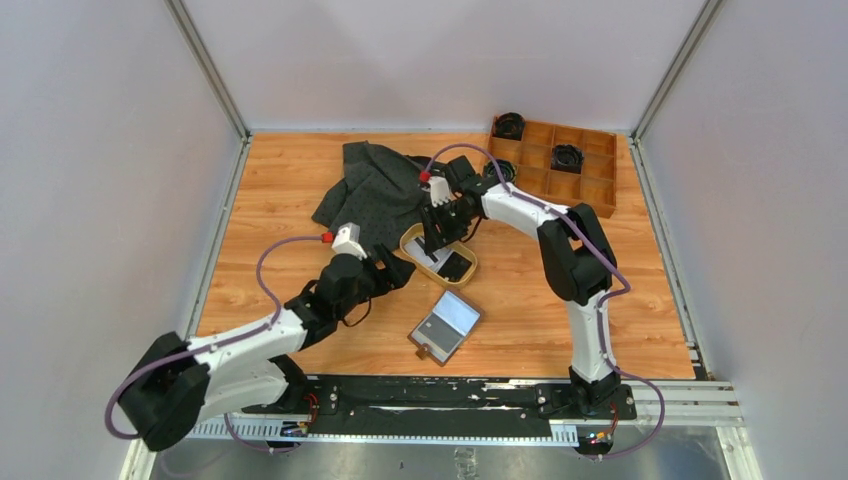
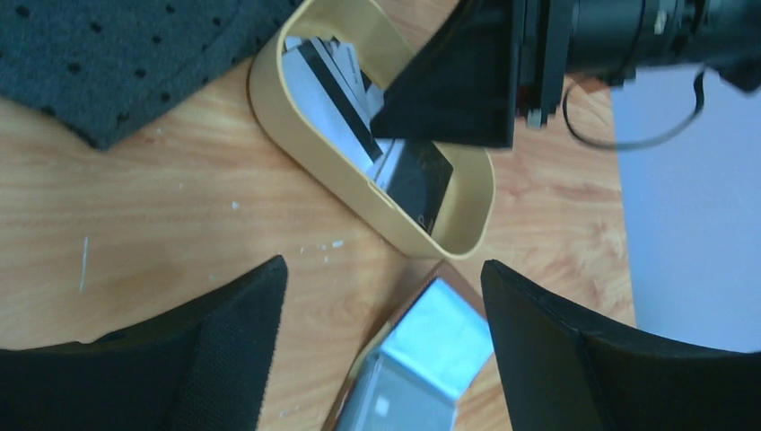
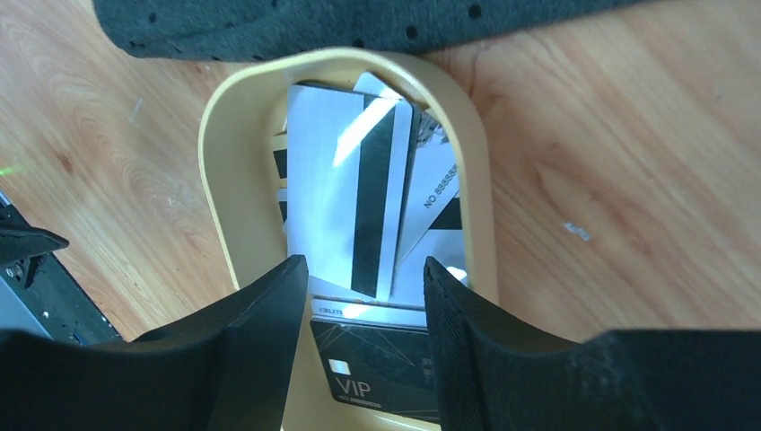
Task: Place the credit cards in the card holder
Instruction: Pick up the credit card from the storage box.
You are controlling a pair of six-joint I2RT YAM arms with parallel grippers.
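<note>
The card holder point(image 1: 446, 327) lies open on the wood table, its grey-blue inside point(image 2: 431, 346) facing up. Several credit cards point(image 3: 345, 193) lie overlapping in an oval tan tray point(image 1: 408, 238): a silver one with a black stripe, white ones, and a black VIP card point(image 3: 377, 364). My right gripper point(image 3: 359, 269) hangs open just over the tray, its fingers on either side of the cards' near ends, gripping nothing. My left gripper point(image 2: 384, 287) is open and empty above the bare table just left of the tray point(image 2: 269, 108). The right arm's finger point(image 2: 458, 85) hides part of the cards in the left wrist view.
A dark grey perforated cloth point(image 1: 375, 185) lies bunched behind the tray, touching its far end. A wooden compartment box point(image 1: 590, 170) with black round parts stands at the back right. Grey walls enclose the table on three sides.
</note>
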